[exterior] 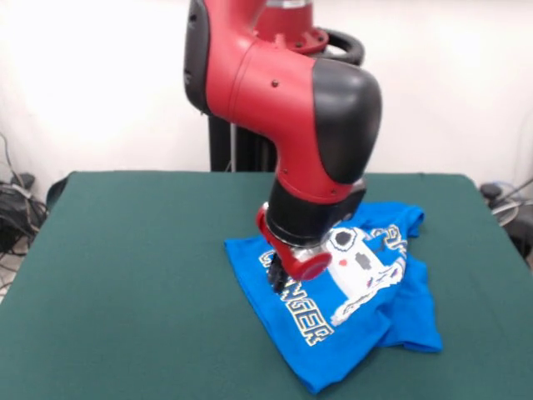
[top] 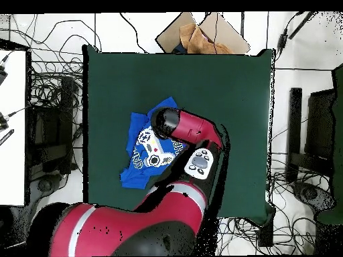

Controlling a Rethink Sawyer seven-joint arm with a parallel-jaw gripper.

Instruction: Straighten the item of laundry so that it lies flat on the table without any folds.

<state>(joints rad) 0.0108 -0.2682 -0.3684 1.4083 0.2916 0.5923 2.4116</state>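
The item of laundry [exterior: 358, 321], a bright blue T-shirt with a white controller print and lettering, lies rumpled on the dark green table [exterior: 125, 275], right of centre in the front view. Its right and near parts are folded over. My gripper [exterior: 279, 279] is down on the shirt's left part by the lettering, under the red wrist. In the overhead view the shirt [top: 142, 159] lies left of centre on the table [top: 221, 87]. There the arm's black wrist end covers the shirt's right side and hides the gripper.
A brown cardboard box [top: 201, 37] sits past the table's top edge in the overhead view. Cables [top: 47, 87] lie on the floor around the table. Dark stands [top: 298, 134] are at the right, and a white surface [top: 12, 127] at the left.
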